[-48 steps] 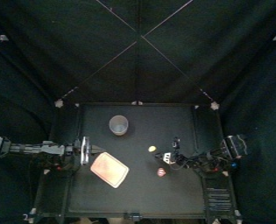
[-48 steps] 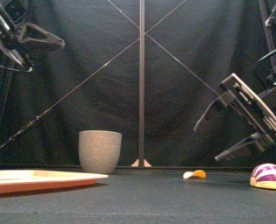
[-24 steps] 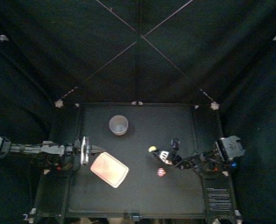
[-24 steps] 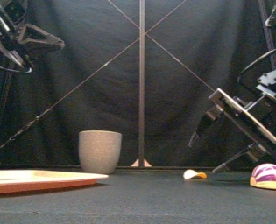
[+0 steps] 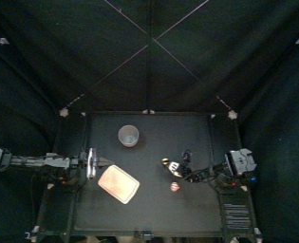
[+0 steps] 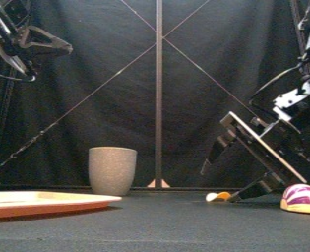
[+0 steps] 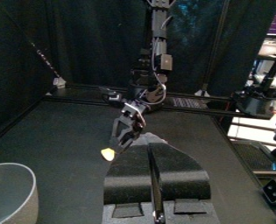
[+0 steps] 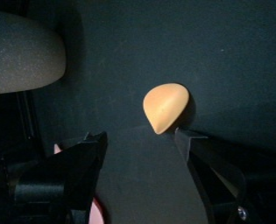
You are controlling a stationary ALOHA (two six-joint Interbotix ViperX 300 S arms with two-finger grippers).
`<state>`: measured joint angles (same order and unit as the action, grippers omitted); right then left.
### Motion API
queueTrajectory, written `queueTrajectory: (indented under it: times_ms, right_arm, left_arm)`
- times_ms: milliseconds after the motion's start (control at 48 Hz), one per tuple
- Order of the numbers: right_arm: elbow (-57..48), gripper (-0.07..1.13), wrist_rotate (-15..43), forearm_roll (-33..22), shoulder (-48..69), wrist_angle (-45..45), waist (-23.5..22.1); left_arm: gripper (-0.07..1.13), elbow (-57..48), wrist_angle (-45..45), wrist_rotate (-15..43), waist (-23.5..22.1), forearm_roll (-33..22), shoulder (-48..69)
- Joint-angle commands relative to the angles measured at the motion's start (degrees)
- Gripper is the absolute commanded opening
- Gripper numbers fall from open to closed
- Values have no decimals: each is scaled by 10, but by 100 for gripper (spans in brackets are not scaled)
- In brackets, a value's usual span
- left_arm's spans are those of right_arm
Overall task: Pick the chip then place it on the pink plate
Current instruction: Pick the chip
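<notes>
The chip [image 8: 166,106] is a small orange teardrop lying flat on the black table, right of the middle [image 6: 217,197]. My right gripper [image 8: 138,136] is open and tilted down toward it, with one jaw on either side just short of the chip, not touching it. In the front view the right gripper [image 6: 225,184] hangs low, right beside the chip. The pink plate [image 5: 119,182] lies flat at the front left [image 6: 39,202]. My left gripper [image 7: 155,179] rests shut and empty at the table's left side, above the plate's end.
A tall grey speckled cup [image 6: 112,169] stands at the back left of centre [image 5: 129,136]. A red and white toy [image 5: 176,186] lies on the table near the front right [image 6: 302,197], close to the right arm.
My right gripper has come down and leftward to the chip, its jaws now level with it. The left arm, plate and cup have not moved.
</notes>
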<state>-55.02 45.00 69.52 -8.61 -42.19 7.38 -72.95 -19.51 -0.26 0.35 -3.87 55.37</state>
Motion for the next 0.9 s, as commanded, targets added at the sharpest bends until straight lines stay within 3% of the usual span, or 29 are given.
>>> queueTrajectory:
  times_ms: [21, 354, 729, 896]
  right_arm:
    - [6, 97, -1, 1, -6, 3, -24]
    - [10, 94, -3, 0, -32, 3, -43]
    - [6, 54, -3, 0, -44, 4, -47]
    - [9, 48, -3, -4, -41, 4, -45]
  left_arm:
    - [-1, 8, -4, 0, -3, -1, 0]
    - [-1, 7, -4, 0, -3, -1, 0]
    - [-1, 6, -5, 0, -3, -1, 0]
    - [-1, 6, -4, -1, -3, -1, 0]
